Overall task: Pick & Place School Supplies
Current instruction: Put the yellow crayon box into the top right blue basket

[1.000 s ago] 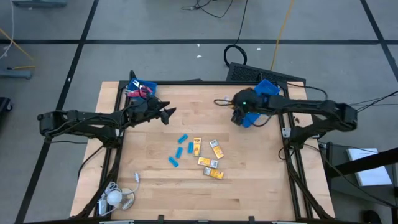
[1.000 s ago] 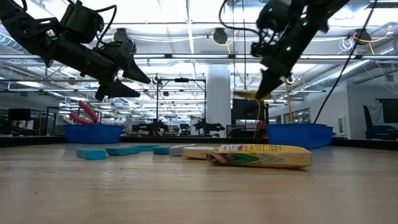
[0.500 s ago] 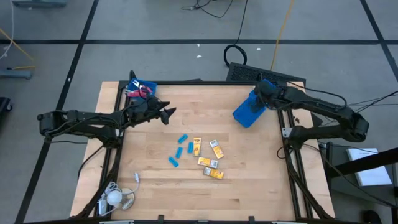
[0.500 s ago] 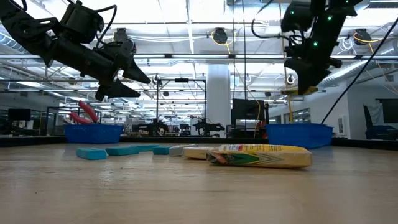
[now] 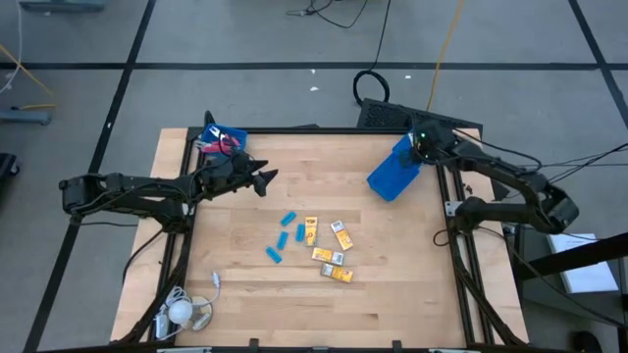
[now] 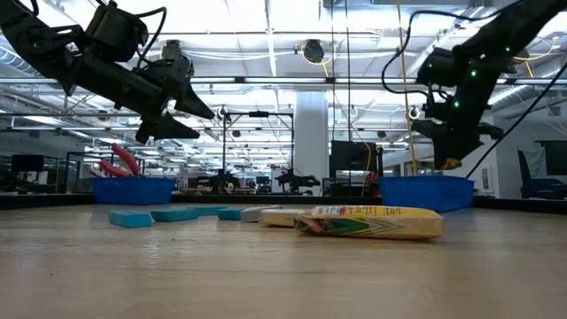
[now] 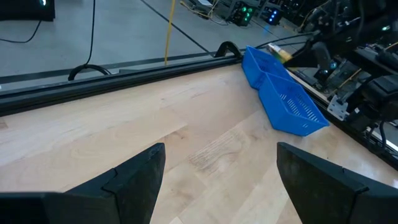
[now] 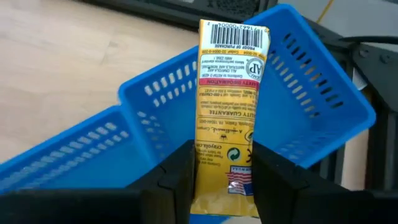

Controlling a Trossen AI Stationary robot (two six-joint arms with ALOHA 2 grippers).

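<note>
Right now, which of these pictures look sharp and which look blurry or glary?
Right wrist view: the yellow packet reads sharp, barcode legible, with the dark fingers soft at the edge. Low view: ceiling lights glare, leaving both arms as silhouettes. High view: even light, the packets too small to read.

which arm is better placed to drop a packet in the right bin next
Right. The right gripper already holds a yellow packet right over the bin; the left gripper is open, empty and across the table.
</note>
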